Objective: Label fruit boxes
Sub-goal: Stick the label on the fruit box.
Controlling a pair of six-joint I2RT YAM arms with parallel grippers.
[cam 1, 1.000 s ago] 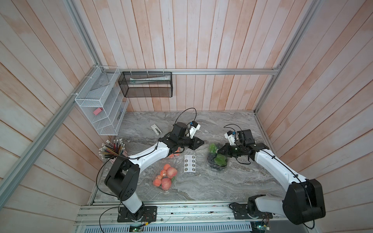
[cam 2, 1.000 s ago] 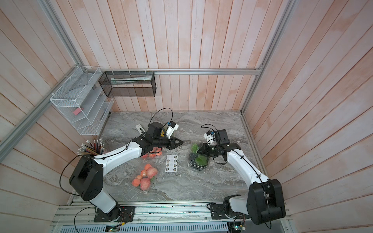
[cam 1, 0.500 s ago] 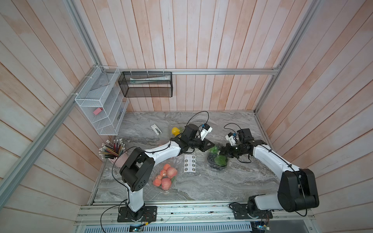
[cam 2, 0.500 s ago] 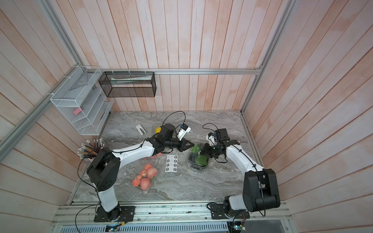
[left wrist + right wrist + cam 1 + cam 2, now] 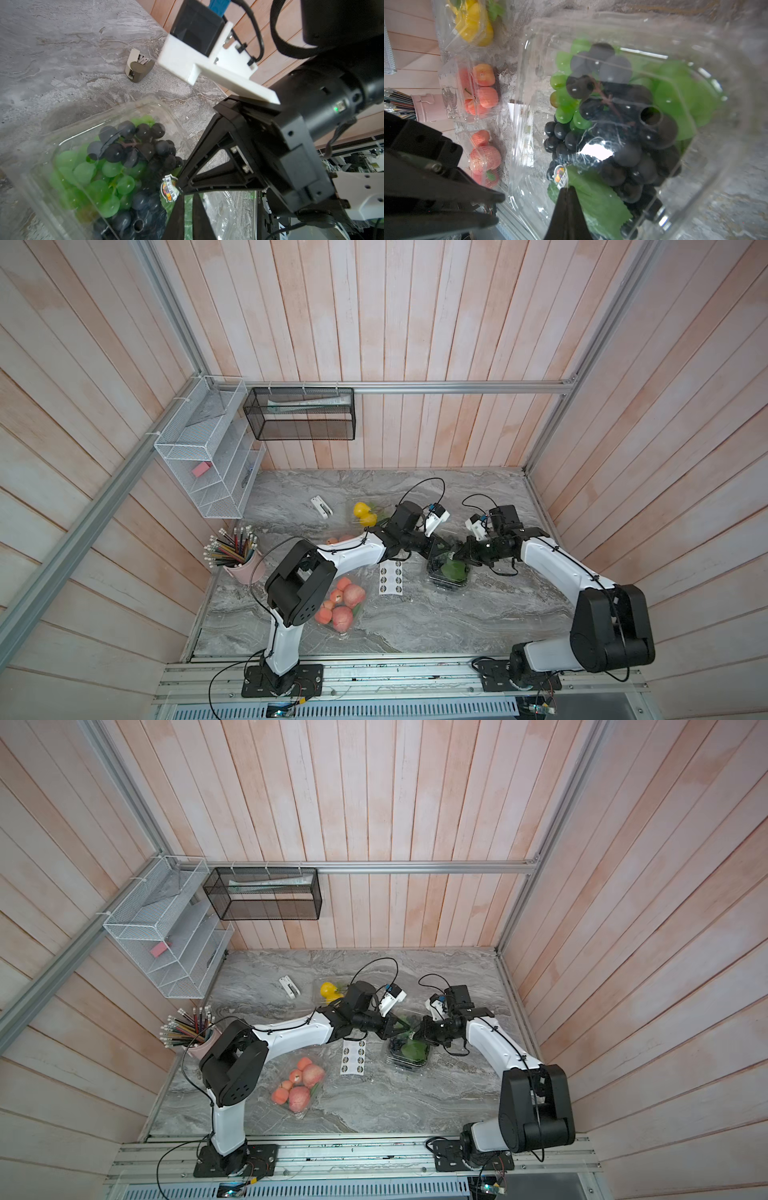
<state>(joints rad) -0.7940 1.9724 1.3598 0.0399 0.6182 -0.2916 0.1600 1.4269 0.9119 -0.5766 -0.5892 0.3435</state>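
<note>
The clear grape box (image 5: 449, 572) (image 5: 409, 1052) sits right of centre, full of dark and green grapes (image 5: 116, 166) (image 5: 633, 104). My right gripper (image 5: 568, 190) (image 5: 454, 556) is shut, pinching the edge of a round fruit sticker (image 5: 560, 174) (image 5: 170, 190) just above the lid. My left gripper (image 5: 188, 197) (image 5: 409, 1029) faces it tip to tip, with a narrow empty gap between its jaws. The yellow-fruit box (image 5: 363, 510) (image 5: 473, 22) stands behind the left arm. One apple box (image 5: 343, 605) (image 5: 483, 158) is in front, and another (image 5: 338, 538) (image 5: 481, 89) is partly under the arm.
A white sticker sheet (image 5: 391, 580) (image 5: 354, 1057) lies between the front apple box and the grape box. A pink cup of pencils (image 5: 243, 562) stands at the left edge and a small white tool (image 5: 322, 506) lies further back. Wire racks (image 5: 208, 464) hang on the walls.
My left arm has swung right, from beside the sticker sheet to the grape box, and its jaws have narrowed. The right gripper has stayed shut over the grape box, barely moving.
</note>
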